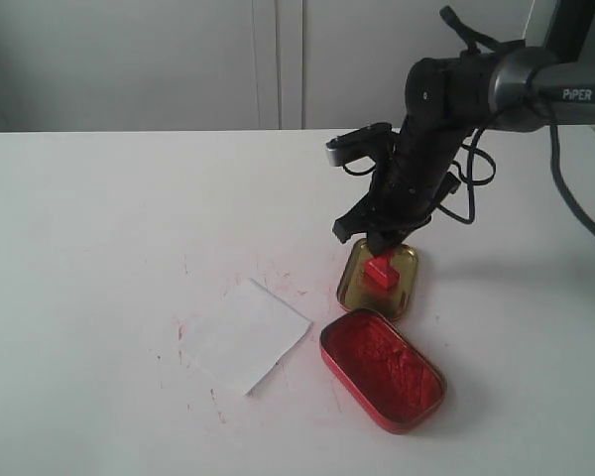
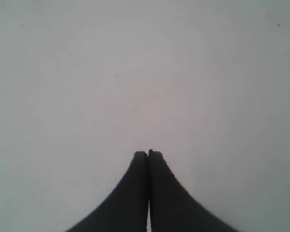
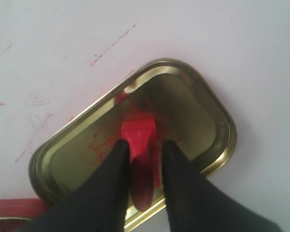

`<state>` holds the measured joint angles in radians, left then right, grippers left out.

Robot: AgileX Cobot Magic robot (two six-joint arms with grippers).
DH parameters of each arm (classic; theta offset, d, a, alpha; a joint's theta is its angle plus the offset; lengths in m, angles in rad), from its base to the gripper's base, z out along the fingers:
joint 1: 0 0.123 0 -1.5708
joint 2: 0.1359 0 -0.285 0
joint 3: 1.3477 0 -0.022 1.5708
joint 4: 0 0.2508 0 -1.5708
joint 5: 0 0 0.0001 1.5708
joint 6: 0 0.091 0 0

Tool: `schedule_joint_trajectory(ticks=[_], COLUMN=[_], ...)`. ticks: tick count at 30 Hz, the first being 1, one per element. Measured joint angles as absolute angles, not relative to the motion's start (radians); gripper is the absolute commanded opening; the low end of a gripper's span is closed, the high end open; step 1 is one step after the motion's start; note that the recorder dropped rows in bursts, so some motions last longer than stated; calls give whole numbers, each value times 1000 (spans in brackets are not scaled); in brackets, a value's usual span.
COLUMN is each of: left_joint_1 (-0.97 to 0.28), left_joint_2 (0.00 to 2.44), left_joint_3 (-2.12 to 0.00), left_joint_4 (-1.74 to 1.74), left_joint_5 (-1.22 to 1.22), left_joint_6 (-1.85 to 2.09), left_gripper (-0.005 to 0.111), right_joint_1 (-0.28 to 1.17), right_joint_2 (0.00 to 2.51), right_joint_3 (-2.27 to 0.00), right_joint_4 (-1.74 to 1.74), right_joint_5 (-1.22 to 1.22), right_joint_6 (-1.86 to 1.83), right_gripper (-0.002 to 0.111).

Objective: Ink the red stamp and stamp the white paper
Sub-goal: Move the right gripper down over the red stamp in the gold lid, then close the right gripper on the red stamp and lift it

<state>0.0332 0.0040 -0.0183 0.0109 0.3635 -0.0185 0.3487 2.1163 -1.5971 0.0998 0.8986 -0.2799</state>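
The right arm's jaws stand apart, holding nothing, poised just above the red stamp (image 3: pixel 139 133). From the wrist the stamp shows in the gap between the two black fingers (image 3: pixel 111 179), its block just beyond their tips. The stamp stands upright inside the gold lid (image 3: pixel 198 111), which lies on the counter (image 1: pixel 99 218) right of centre. The red ink tin (image 1: pixel 382 369) lies open just beside the lid, toward the near edge. The white paper (image 1: pixel 246 335) lies left of the tin, near the counter's near edge, among faint red smudges. The left arm's jaws are pressed together over bare counter.
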Motion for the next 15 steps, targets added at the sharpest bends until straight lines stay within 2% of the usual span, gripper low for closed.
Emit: schedule_joint_trajectory(ticks=[15], left_joint_1=[33], left_joint_2=[4], left_joint_3=[-18], left_joint_4=[11], left_joint_5=[363], left_joint_6=[-18], left_gripper=[0], right_joint_1=[349], right_joint_2=[2166], right_joint_3=[-1602], right_joint_4=[100], right_joint_5=[917], right_joint_6=[-280], right_gripper=[21])
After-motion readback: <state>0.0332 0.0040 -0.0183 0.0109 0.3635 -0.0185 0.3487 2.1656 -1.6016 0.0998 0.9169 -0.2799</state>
